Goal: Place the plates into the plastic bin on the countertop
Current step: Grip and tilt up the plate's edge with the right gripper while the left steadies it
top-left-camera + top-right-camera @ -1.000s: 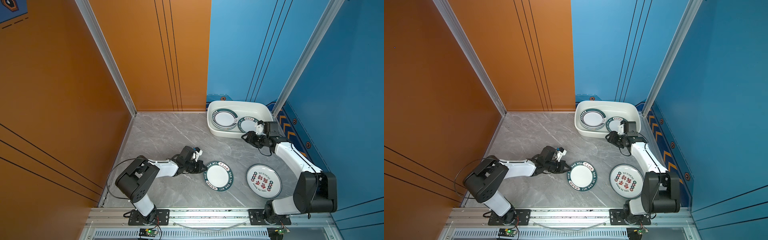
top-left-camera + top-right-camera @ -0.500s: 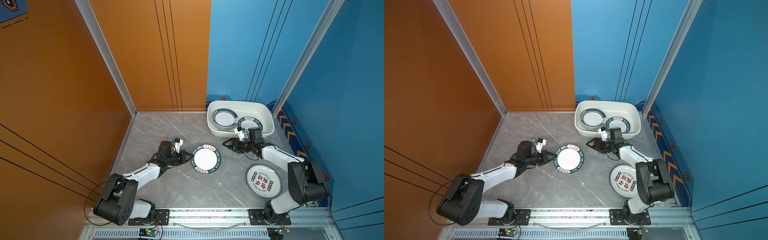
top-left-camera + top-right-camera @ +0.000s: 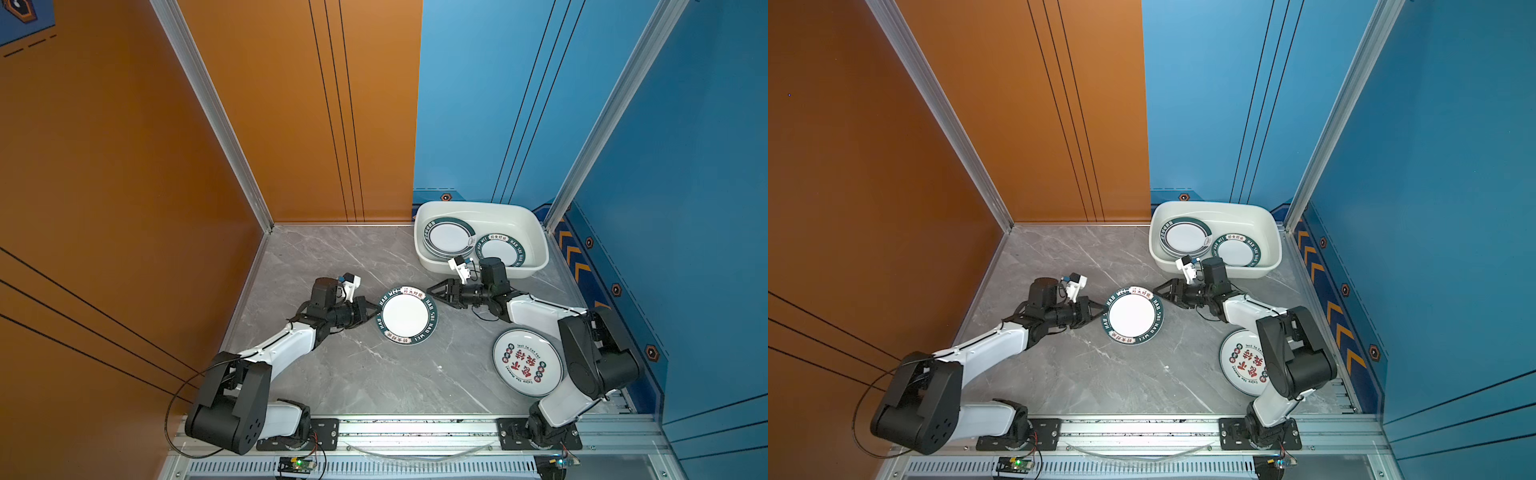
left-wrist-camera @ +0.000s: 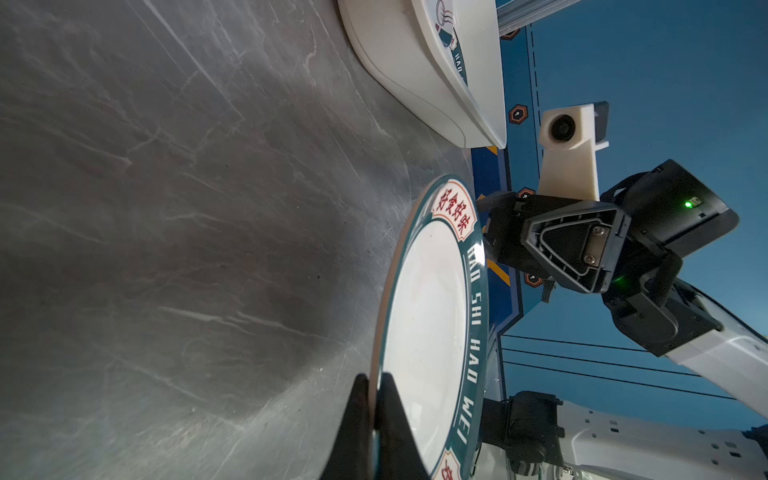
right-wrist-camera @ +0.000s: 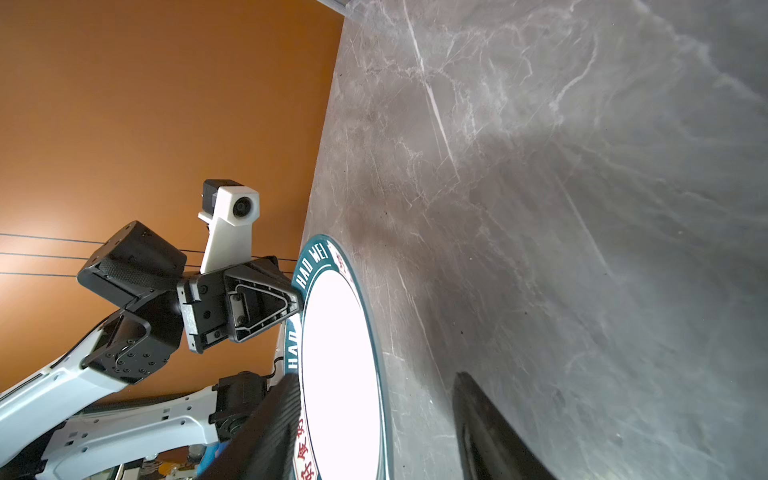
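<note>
With a stack of plates and a single plate already lying in the plastic bin, the left gripper is clamping a green-rimmed plate by its rim over the desk, the open right gripper is straddling its opposite edge, and a red-lettered plate is waiting nearby.
</note>
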### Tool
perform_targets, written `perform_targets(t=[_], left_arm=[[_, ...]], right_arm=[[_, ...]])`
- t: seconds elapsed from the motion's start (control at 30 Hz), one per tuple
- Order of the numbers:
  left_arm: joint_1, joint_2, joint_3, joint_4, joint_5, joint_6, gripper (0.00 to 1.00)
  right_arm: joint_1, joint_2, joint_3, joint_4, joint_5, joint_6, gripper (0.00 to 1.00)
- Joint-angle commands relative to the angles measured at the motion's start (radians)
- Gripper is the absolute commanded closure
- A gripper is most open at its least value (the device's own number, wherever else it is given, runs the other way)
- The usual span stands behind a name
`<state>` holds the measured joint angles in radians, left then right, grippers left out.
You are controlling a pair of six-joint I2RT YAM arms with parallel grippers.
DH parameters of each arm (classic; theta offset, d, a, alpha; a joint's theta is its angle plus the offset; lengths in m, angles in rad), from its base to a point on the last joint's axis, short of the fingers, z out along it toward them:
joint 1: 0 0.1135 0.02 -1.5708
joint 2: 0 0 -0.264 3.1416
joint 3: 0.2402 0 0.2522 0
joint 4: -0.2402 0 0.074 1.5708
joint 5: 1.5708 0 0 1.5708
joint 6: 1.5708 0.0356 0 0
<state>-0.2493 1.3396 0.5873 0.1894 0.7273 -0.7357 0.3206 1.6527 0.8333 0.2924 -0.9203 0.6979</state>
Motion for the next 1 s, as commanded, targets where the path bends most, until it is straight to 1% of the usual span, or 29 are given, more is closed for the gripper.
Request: perform_targets(t=[0.0,0.17,0.43,0.53,0.6,0.67,0.83,0.93,0.97], left_arm=[[0.013,0.009,0.050,0.008,0.047,0.019,1.00],[0.017,0.018,0.069,0.007,0.052,0.019,1.00],[0.021,0.049,0.088,-0.007,0.036,0.033,1.00],[0.021,0.059,0.097,-0.018,0.028,0.041,1.00],[0.021,0.062,0.105,-0.033,0.020,0.049,1.00],[0.019,0.061,0.113,-0.055,0.008,0.062,1.00],[0.012,0.057,0.134,-0.112,-0.022,0.096,1.00],[0.012,0.053,0.137,-0.129,-0.031,0.108,1.00],[0.011,0.051,0.138,-0.132,-0.035,0.109,0.95]], right_arm=[[0.009,0.032,0.000,0.022,-0.027,0.018,0.42],[0.030,0.067,0.007,0.015,-0.063,0.016,0.48],[0.064,0.090,0.032,-0.007,-0.093,0.003,0.70],[0.073,0.099,0.037,-0.012,-0.097,0.002,0.79],[0.078,0.105,0.045,-0.013,-0.098,0.002,0.86],[0.080,0.109,0.052,-0.018,-0.097,0.004,0.91],[0.080,0.108,0.075,-0.045,-0.095,-0.001,1.00],[0.078,0.102,0.101,-0.095,-0.085,-0.014,1.00],[0.076,0.099,0.112,-0.117,-0.079,-0.021,1.00]])
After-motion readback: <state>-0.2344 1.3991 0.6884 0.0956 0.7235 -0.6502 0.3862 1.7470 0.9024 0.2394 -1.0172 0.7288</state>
